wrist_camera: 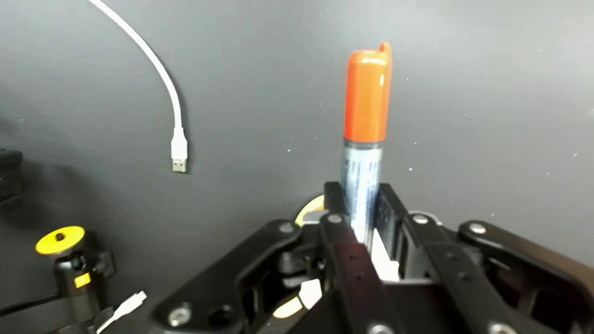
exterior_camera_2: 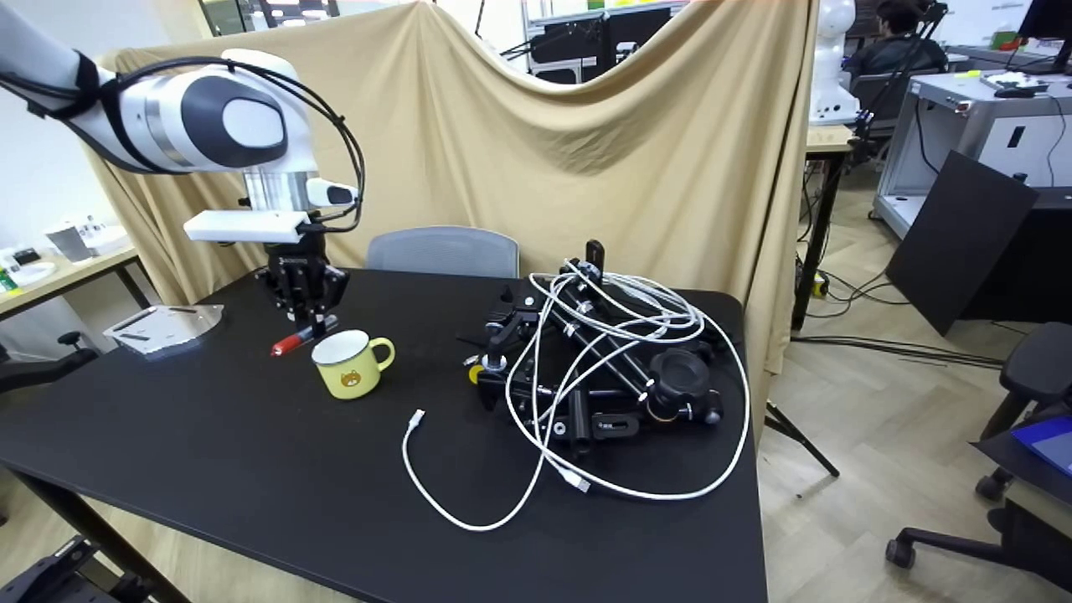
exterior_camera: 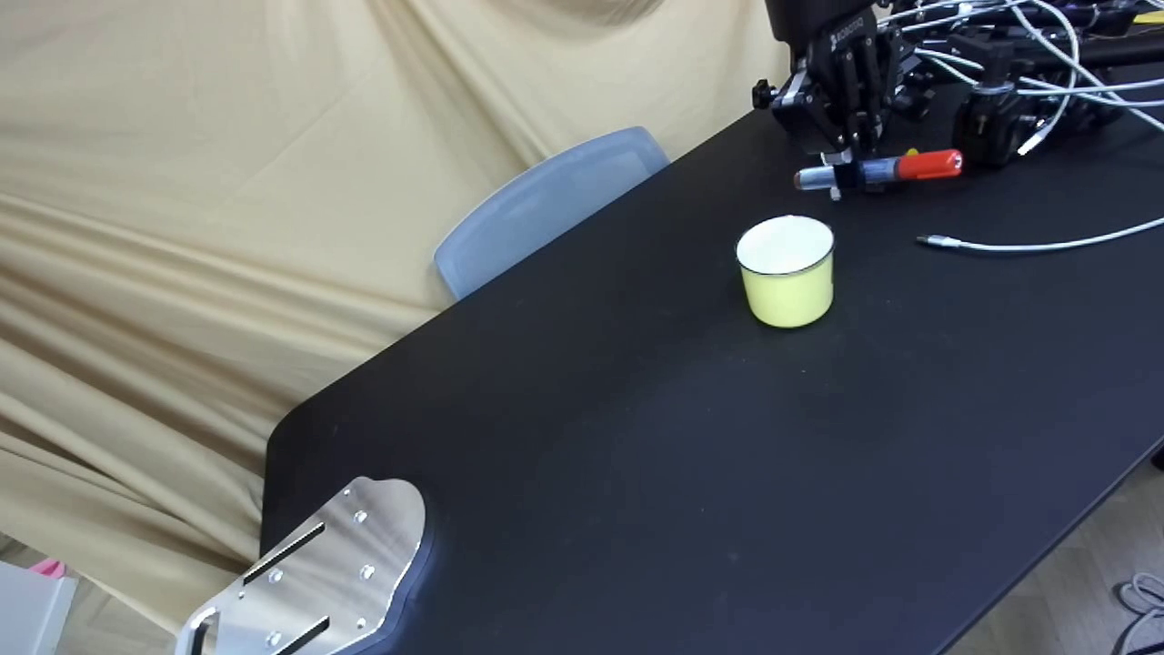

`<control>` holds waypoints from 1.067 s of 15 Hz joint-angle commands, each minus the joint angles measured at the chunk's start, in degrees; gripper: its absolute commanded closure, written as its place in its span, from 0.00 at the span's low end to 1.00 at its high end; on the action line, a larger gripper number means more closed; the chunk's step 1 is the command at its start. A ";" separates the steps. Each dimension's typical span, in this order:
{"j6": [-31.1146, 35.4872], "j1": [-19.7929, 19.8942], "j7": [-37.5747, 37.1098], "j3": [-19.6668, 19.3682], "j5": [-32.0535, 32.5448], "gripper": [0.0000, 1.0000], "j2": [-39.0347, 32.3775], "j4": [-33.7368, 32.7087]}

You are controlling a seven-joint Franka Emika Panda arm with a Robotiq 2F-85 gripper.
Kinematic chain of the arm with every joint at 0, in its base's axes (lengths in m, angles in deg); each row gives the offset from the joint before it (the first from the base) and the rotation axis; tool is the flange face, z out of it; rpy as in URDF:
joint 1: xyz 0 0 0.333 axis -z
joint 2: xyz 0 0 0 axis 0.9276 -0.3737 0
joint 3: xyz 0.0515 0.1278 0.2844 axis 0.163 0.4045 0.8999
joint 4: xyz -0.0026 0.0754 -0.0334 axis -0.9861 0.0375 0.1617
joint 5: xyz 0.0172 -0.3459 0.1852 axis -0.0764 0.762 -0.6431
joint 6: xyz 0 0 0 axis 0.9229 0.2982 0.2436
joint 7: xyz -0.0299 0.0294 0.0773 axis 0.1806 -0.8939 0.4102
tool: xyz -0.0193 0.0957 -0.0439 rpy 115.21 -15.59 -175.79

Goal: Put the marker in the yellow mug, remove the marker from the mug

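Observation:
The marker has a clear-blue body and a red-orange cap. It lies sideways between the fingers of my gripper (exterior_camera: 844,175), with the cap (exterior_camera: 929,165) sticking out to one side. The gripper (exterior_camera_2: 315,325) is shut on the marker (exterior_camera_2: 290,342) around its body. In the wrist view the marker (wrist_camera: 366,97) points away from the fingers (wrist_camera: 361,190). The yellow mug (exterior_camera: 789,296) stands upright on the black table, close to the gripper and lower than it. A bear face and handle show on the mug (exterior_camera_2: 350,374). In the wrist view the fingers hide most of the mug (wrist_camera: 310,207).
A heap of black tripod gear (exterior_camera_2: 611,377) with white cables (exterior_camera_2: 636,494) lies beside the mug. A loose cable end (exterior_camera: 946,242) lies near the mug. A metal plate (exterior_camera: 336,555) is at one end of the table. A grey chair (exterior_camera_2: 444,251) stands against the table.

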 commanded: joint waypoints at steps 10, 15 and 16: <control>-15.29 -1.23 -8.16 0.75 -1.71 0.95 -10.83 -15.65; -22.15 -0.78 -6.73 0.88 -3.72 0.95 -16.22 -22.19; -22.89 -0.74 -6.73 0.84 -4.03 0.95 -17.14 -23.12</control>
